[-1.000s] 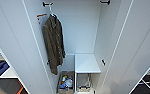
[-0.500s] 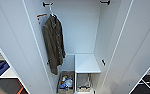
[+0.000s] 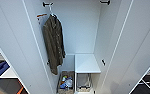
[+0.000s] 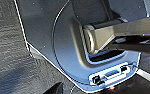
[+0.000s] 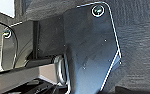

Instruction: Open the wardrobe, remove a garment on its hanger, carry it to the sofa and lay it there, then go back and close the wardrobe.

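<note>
Facing the open wardrobe (image 3: pixel 86 32), only a jacket (image 3: pixel 53 45) hangs left; closing a door could snag it. Gripper openings: I cannot tell.

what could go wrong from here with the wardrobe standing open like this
1. Both doors of the wardrobe stand wide open; the left door and right door flank the view closely, so a turn of the base might clip one.
2. The olive jacket hangs near the left door's edge; its hem could get pinched when the doors close.
3. The basket on the wardrobe floor may sit near the front and could block a door.
</note>
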